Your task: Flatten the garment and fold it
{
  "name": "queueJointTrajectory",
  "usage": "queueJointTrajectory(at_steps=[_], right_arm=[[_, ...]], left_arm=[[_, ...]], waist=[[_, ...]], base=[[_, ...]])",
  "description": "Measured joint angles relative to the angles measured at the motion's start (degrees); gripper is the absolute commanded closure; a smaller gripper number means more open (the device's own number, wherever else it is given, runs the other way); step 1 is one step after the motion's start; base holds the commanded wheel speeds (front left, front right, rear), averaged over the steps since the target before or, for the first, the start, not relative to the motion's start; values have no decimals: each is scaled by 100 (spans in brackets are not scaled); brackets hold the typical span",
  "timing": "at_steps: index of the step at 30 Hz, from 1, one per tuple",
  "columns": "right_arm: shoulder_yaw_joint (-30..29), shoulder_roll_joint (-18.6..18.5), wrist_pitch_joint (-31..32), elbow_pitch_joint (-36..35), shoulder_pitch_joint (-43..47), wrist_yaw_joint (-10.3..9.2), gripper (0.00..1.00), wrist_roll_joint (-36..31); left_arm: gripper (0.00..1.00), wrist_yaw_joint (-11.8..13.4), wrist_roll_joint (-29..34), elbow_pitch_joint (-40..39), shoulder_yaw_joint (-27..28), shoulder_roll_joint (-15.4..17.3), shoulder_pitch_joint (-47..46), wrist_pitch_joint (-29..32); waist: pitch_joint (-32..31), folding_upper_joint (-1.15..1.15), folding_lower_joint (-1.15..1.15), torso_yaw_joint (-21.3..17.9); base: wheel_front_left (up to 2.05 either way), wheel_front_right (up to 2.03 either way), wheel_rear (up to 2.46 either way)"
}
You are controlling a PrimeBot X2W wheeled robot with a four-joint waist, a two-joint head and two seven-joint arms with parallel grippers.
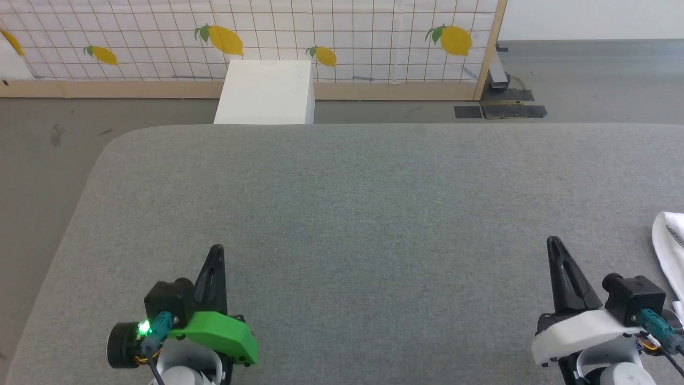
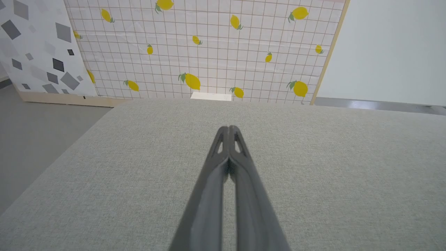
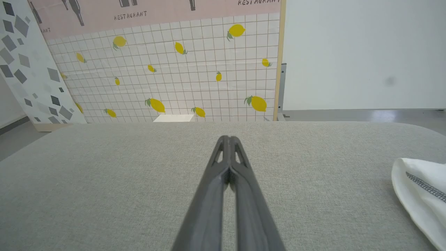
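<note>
Lying far right on table (image 1: 342, 214): one garment (image 1: 670, 240); left hand (image 1: 216, 251), right hand (image 1: 553, 243) (two total) both closed, empty.

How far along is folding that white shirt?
Nothing looks done: the white T-shirt with dark zigzag stitching lies at the right edge of the grey fabric table, only partly in view. Nothing is in hand: left gripper and right gripper are shut and empty. Flattening and folding remain.
</note>
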Motion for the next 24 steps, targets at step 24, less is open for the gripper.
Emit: queueJointTrajectory(at_steps=[24], right_arm=[[111,0,277,-233,0,0,100,-196]], left_arm=[[100,-1,281,-250,127,-11,68,296]], waist=[[-11,0,0,-42]], base=[[0,0,0]])
